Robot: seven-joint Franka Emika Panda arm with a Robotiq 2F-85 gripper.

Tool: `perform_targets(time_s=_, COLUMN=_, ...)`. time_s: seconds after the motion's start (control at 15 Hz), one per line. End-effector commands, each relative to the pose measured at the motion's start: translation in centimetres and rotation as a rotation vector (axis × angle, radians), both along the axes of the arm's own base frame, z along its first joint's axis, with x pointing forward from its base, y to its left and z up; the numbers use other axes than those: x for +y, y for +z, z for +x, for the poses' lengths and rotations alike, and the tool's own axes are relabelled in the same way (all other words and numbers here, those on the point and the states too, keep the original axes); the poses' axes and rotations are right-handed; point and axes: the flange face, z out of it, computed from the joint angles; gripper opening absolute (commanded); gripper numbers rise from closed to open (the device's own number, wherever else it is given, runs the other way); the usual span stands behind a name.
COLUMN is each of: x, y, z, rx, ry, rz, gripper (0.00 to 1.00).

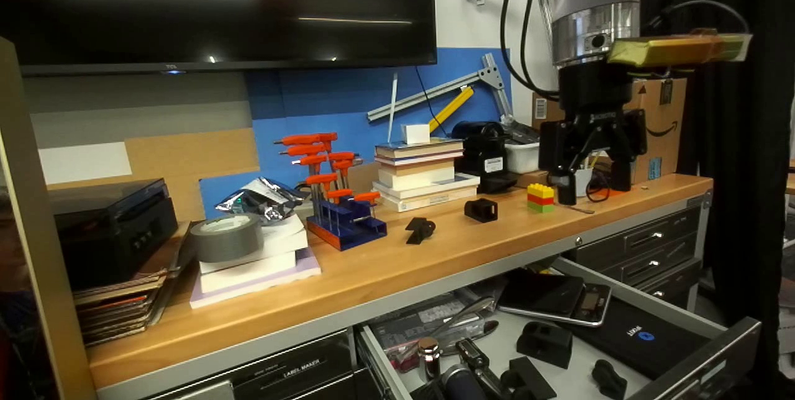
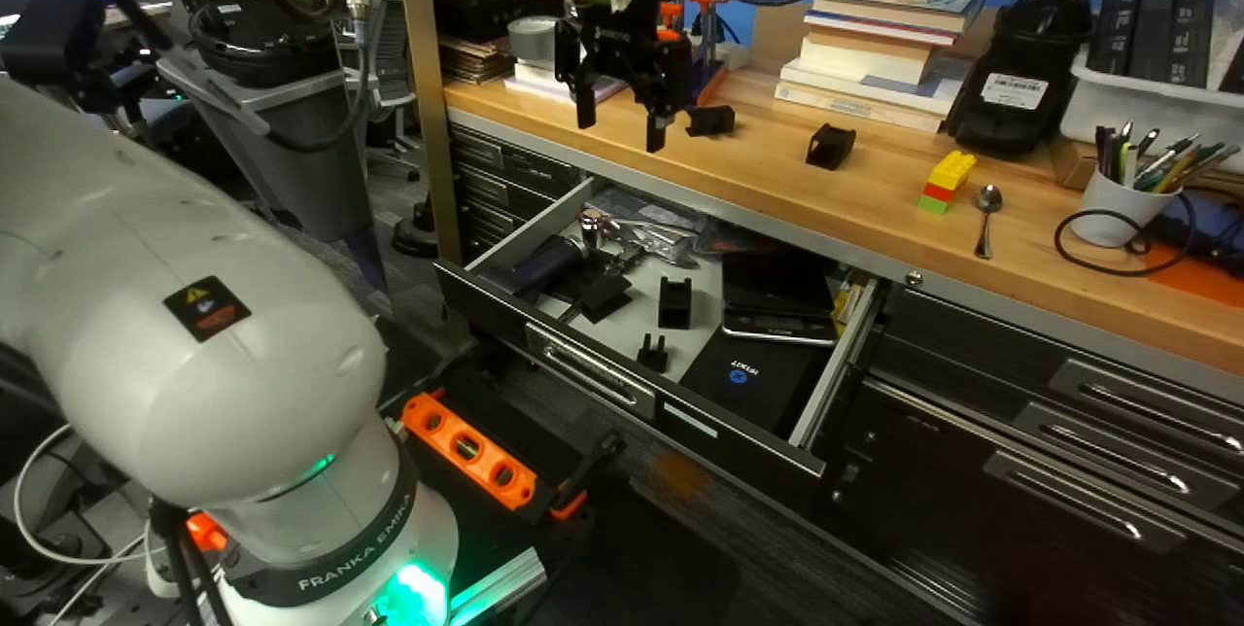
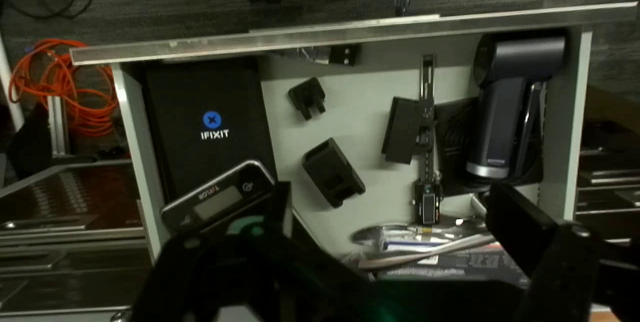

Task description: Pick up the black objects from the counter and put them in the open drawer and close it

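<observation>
Hovering, my claw (image 2: pixel 620 133) spread, drawer (image 2: pixel 593 373) gaping at six o'clock, black objects (image 2: pixel 714 121) resting at three, in an exterior view

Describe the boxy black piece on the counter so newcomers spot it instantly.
On the wooden counter, find the book stack topped by a white box. In front, between toy bricks and an angular black piece, lies the boxy black piece. Unlike that neighbour, it has a squared opening.

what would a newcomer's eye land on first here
Probably the big white arm on the left of an exterior view, glowing green low down. Next, the drawer, pulled open and cluttered, below the counter. Then the red-handled hex keys in a blue stand on that counter.
</observation>
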Motion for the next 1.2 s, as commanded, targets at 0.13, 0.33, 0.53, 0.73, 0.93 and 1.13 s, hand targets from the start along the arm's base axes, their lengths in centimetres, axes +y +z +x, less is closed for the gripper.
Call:
perform_targets(time_s=0.13, x=4.3, y=-1.0, z=6.5, rx=-0.210, ry=0.016, rz=-0.055, gripper=1.00)
perform_targets(time_s=0.33, x=6.8, y=-2.1, z=10.8, rx=-0.267, ry=0.051, rz=-0.051, gripper=1.00)
perform_targets(time_s=0.53, x=8.1, y=-2.9, z=15.4, rx=-0.276, ry=0.047, rz=-0.030, gripper=1.00)
perform_targets(time_s=0.73, x=8.6, y=-3.6, z=20.2, rx=-0.243, ry=-0.070, rz=-0.012, gripper=1.00)
perform_targets(time_s=0.93, x=9.4, y=-4.6, z=24.1, rx=-0.212, ry=-0.207, rz=-0.014, gripper=1.00)
perform_targets(time_s=1.13, x=10.8, y=-5.8, z=26.7, rx=-0.162, ry=-0.344, rz=-0.014, gripper=1.00)
